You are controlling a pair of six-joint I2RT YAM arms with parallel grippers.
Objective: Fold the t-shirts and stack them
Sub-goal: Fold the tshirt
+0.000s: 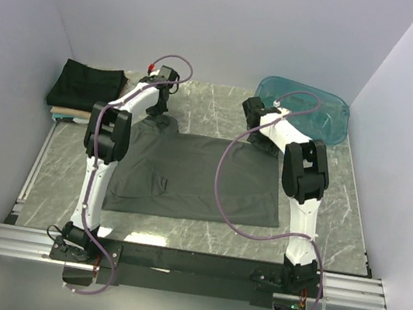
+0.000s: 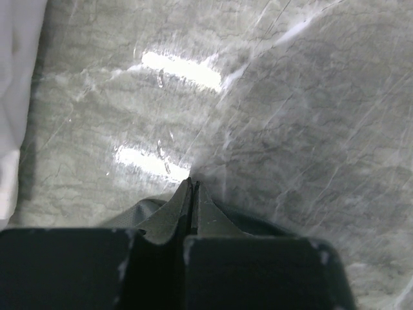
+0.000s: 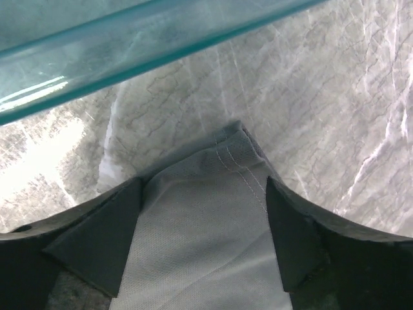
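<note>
Top external view: the charcoal-grey t-shirt point(image 1: 195, 177) lies flat in the middle of the worktop point(image 1: 337, 223). Its longer side runs left to right across the frame and its far edge lies toward the top. One tool sits at each end of that far edge: the left tool point(image 1: 164, 117) at the upper-left corner, and the right tool point(image 1: 256, 138) at the upper-right corner, just below the teal tub point(image 1: 315, 113).

In the left wrist view the left tool point(image 2: 191, 187) is clenched with dark cloth bunched at its fingers, so I judge it has that corner pinched. In the right wrist view the right tool point(image 3: 203, 187) is spread wide, with a finger on either side of the hemmed corner point(image 3: 235, 139), not gripping it. A fold toward the bottom of the frame depends on catching that corner. The folded shirts point(image 1: 83, 88) lie at the upper left.
</note>
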